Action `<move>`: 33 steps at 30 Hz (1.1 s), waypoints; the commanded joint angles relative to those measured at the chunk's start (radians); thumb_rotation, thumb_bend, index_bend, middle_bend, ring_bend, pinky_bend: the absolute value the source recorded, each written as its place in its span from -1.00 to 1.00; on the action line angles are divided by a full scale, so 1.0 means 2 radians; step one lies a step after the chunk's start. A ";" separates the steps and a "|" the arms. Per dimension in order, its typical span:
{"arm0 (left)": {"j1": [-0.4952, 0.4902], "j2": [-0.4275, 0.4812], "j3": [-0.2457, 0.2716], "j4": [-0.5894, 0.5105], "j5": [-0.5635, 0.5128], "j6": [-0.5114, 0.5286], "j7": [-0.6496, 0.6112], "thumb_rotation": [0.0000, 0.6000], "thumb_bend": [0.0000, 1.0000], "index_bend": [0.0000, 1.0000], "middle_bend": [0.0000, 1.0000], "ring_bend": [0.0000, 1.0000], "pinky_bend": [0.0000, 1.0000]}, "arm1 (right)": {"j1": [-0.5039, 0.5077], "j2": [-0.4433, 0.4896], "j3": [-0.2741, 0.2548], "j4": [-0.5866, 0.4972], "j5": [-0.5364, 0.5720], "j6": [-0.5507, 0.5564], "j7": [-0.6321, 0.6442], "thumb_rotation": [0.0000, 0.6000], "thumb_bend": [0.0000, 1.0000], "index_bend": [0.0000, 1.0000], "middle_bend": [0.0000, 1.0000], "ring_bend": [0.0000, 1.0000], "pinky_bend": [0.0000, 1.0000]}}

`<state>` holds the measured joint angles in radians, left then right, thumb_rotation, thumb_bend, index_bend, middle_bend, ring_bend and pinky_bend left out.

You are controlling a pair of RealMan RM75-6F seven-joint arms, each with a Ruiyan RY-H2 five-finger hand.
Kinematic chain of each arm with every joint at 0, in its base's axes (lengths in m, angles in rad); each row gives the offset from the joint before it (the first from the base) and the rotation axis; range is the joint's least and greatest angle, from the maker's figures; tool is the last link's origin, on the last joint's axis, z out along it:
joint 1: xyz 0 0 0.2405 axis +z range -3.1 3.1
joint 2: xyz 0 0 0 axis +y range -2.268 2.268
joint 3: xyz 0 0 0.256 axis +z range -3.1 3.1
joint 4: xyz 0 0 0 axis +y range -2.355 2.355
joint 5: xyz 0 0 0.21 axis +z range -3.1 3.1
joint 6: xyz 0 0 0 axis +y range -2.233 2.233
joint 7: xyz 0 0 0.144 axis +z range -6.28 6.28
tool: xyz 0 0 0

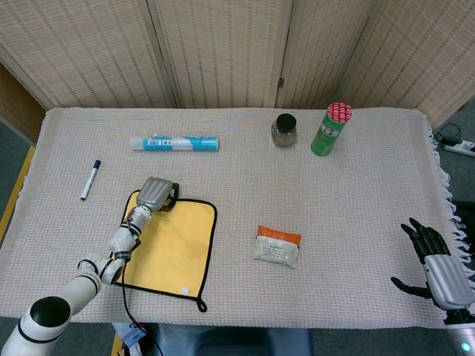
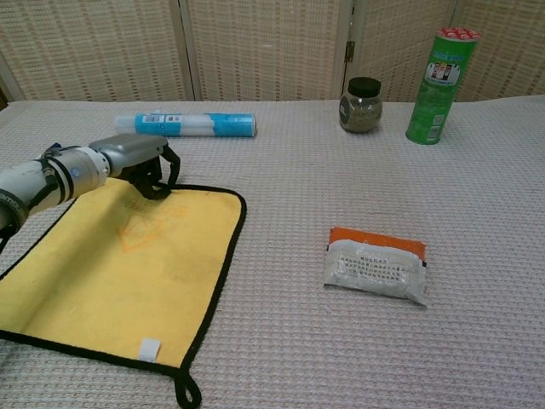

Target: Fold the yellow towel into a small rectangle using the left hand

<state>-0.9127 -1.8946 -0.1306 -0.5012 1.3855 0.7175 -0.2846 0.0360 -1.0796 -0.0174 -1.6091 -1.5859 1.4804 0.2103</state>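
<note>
The yellow towel [image 1: 174, 241] with its black border lies flat near the table's front left; in the chest view the yellow towel [image 2: 119, 264] fills the lower left. My left hand [image 1: 154, 194] sits at the towel's far edge, and the chest view shows the left hand [image 2: 136, 158] with fingers curled down and closed on that black edge. The towel stays flat on the table. My right hand [image 1: 434, 259] hangs off the table's front right corner, fingers spread and holding nothing.
A blue-and-white tube [image 1: 174, 142] lies just beyond the towel, with a marker [image 1: 90, 179] to its left. An orange-and-white packet [image 1: 277, 246] rests mid-table. A dark-lidded jar [image 1: 283, 130] and a green can [image 1: 329, 128] stand at the back right.
</note>
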 commanded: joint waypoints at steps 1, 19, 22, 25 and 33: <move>0.003 0.001 0.002 0.000 0.004 0.009 -0.003 1.00 -0.06 0.31 1.00 1.00 1.00 | 0.000 0.000 0.000 0.000 -0.001 0.001 -0.001 1.00 -0.59 -1.00 -1.00 -1.00 -1.00; 0.129 0.112 0.036 -0.279 0.028 0.211 0.125 1.00 -0.06 0.38 1.00 1.00 1.00 | -0.013 0.002 -0.018 -0.013 -0.050 0.036 -0.010 1.00 -0.59 -1.00 -1.00 -1.00 -1.00; 0.151 0.129 0.050 -0.326 0.036 0.236 0.143 1.00 -0.06 0.38 1.00 1.00 1.00 | -0.016 0.002 -0.022 -0.015 -0.063 0.045 -0.014 1.00 -0.59 -1.00 -1.00 -1.00 -1.00; 0.172 0.138 0.064 -0.354 0.049 0.262 0.154 1.00 -0.06 0.38 1.00 1.00 1.00 | -0.019 0.002 -0.026 -0.017 -0.075 0.053 -0.017 1.00 -0.59 -1.00 -1.00 -1.00 -1.00; 0.214 0.158 0.097 -0.395 0.080 0.305 0.170 1.00 -0.06 0.38 1.00 1.00 1.00 | -0.022 0.001 -0.035 -0.020 -0.096 0.063 -0.022 1.00 -0.59 -1.00 -1.00 -1.00 -1.00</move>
<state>-0.4945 -1.5880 0.0550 -1.2802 1.5377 1.3182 0.0504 -0.0076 -1.0766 -0.0847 -1.6475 -1.7755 1.6042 0.1680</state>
